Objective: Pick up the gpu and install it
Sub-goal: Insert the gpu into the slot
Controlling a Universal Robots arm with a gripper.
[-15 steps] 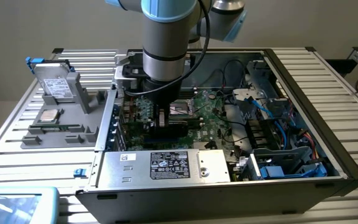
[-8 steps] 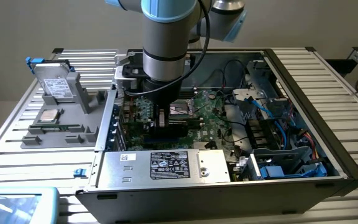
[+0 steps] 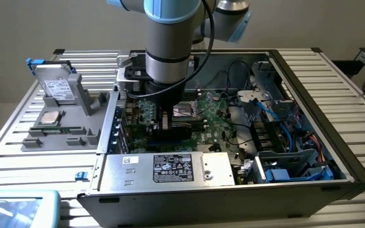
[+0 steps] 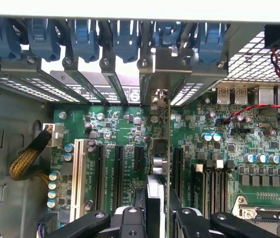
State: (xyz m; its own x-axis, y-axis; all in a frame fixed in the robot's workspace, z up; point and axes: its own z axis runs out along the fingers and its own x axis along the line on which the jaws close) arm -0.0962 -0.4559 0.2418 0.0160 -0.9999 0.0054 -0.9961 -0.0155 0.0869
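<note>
Gripper (image 3: 165, 121) clenched on gpu (image 4: 156, 191) | card stands edge-on over mobo (image 4: 120, 124) slots | you see its bracket (image 4: 159, 74) at case (image 4: 11, 148) rear.

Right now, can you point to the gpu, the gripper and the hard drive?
gpu (image 4: 155, 192): wrist view, on the card's thin edge.
gripper (image 4: 156, 219): wrist view, midway between its fingertips, which clamp the gpu.
hard drive (image 3: 58, 88): exterior view, on its white label.

Grey arm (image 3: 167, 47), blue caps (image 3: 169, 10), black tool (image 3: 165, 121)
</note>
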